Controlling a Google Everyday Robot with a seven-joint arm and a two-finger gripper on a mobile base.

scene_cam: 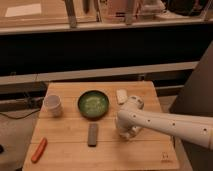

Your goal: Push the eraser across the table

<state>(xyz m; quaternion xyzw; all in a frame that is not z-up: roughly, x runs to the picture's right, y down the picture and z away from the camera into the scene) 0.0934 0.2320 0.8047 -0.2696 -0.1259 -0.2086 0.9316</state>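
Note:
The eraser [93, 134], a flat dark grey-brown block, lies lengthwise on the bamboo table [70, 160], just in front of the green bowl [93, 104]. My gripper [124, 131] is at the end of the white arm that reaches in from the right. It hangs low over the table, a short way to the right of the eraser and apart from it. The arm's wrist hides most of the gripper.
A white cup [53, 105] stands at the back left. A small cream-white block [121, 96] lies right of the bowl, close to the arm's wrist. An orange carrot-like piece [39, 150] lies at the front left. A dark shelf unit stands behind the table.

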